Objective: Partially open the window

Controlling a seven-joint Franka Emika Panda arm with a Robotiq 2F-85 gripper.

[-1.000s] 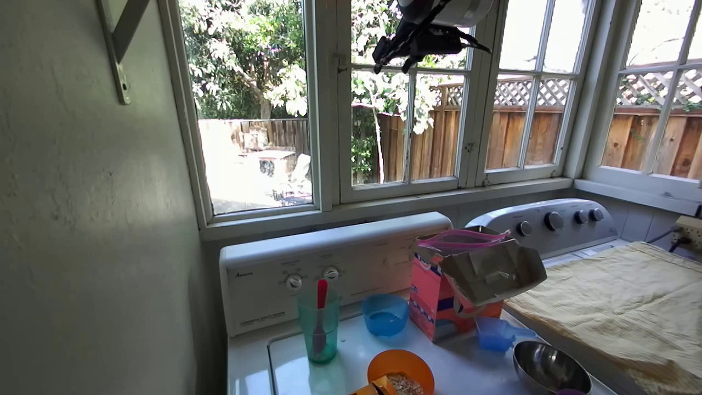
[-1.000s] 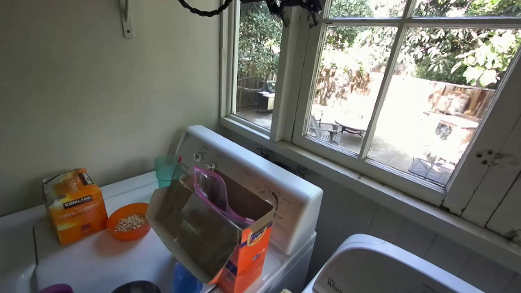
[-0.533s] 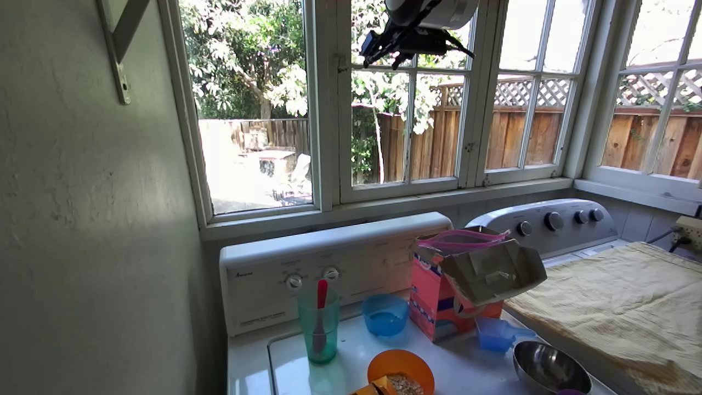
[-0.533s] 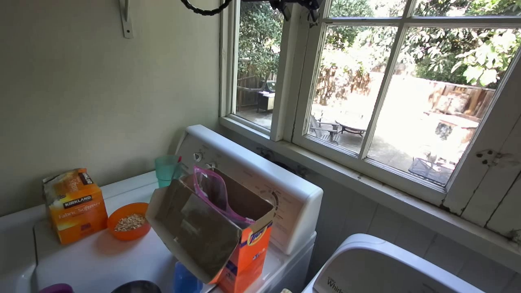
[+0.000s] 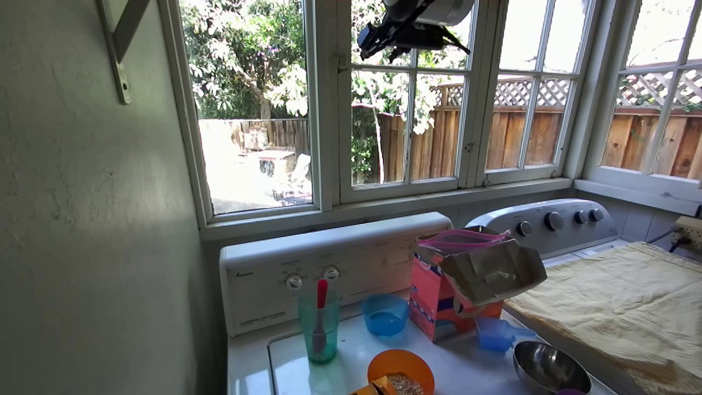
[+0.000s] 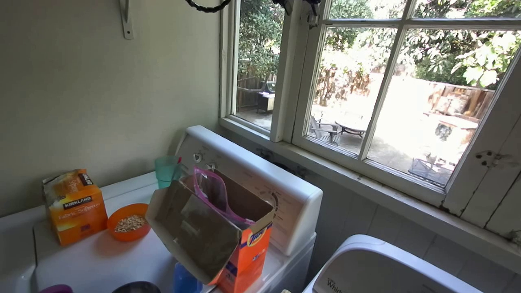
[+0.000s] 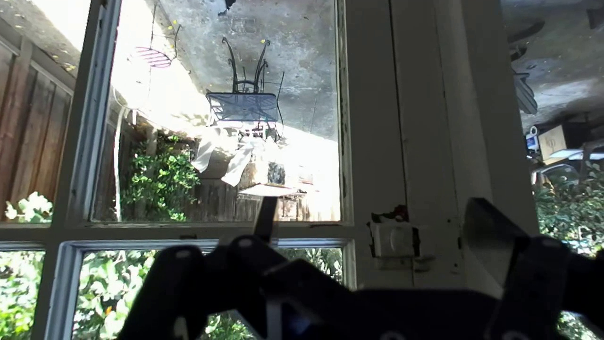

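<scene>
- In an exterior view a metal bracket (image 5: 120, 71) was fixed to the wall (image 5: 88, 192), left of a wide pane (image 5: 252, 104).
- A green tumbler (image 5: 311, 334) with a red-handled utensil (image 5: 322, 293) stood on a white laundry machine (image 5: 252, 293), then a blue bowl (image 5: 385, 318) and an orange bowl (image 5: 400, 360).
- The window (image 5: 410, 120), a narrow white casement, stood right of the wide pane.
- The gripper (image 7: 373, 200) hung before its upper part, fingers (image 7: 495, 236) spread; in the wrist view a latch (image 7: 394, 239) appeared between them.
- Next came a Tide box (image 5: 432, 299) with its flap (image 5: 493, 271) folded out.
- A cream cloth (image 5: 620, 307) lay further right.
</scene>
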